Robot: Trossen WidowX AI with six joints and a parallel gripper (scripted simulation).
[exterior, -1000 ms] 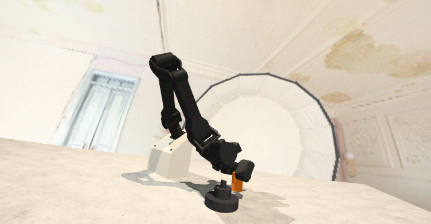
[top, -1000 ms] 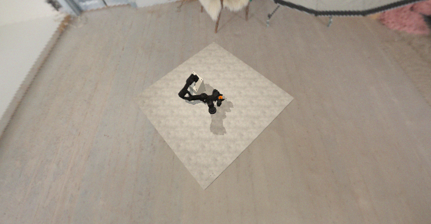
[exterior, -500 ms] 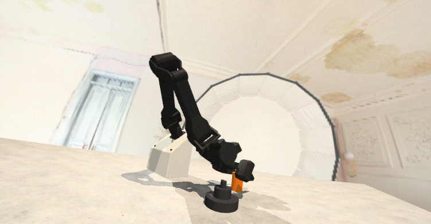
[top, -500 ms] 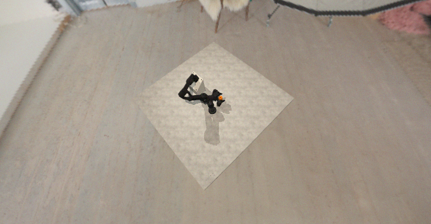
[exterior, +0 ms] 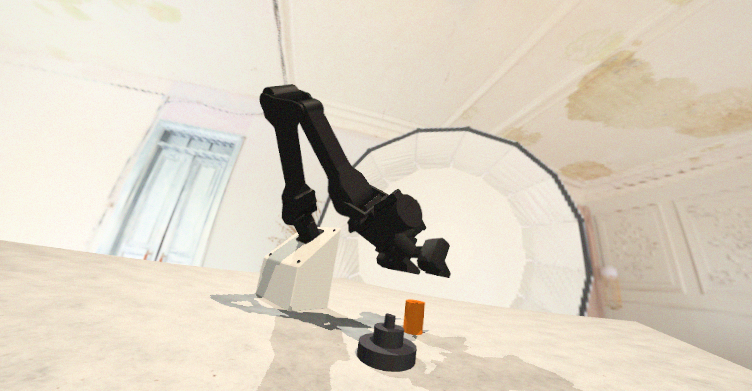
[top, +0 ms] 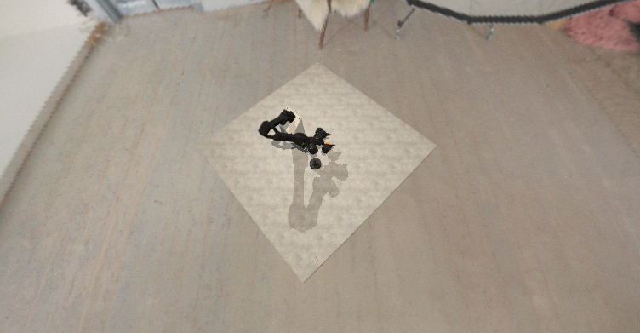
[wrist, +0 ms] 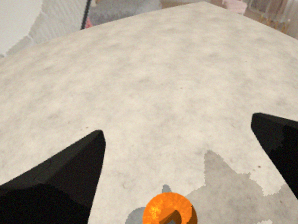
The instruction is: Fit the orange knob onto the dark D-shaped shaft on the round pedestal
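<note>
The orange knob (top: 328,143) (exterior: 414,317) (wrist: 156,209) stands upright on the table beside the pedestal, clear of the shaft. Its hole faces up at the bottom edge of the wrist view, partly cut off, so the flat side cannot be made out. The dark round pedestal (top: 315,163) (exterior: 386,355) has a bare shaft (exterior: 389,320) on top, to the left of the knob in the exterior view. My gripper (top: 331,140) (exterior: 433,273) (wrist: 178,128) is wide open and empty, above the knob and not touching it. The pedestal is out of the wrist view.
The arm's pale base block (exterior: 310,277) stands on the light table top (top: 367,119) (exterior: 131,325) (wrist: 150,85), behind the pedestal and to its left in the exterior view. The arm's shadow falls around the knob and the pedestal.
</note>
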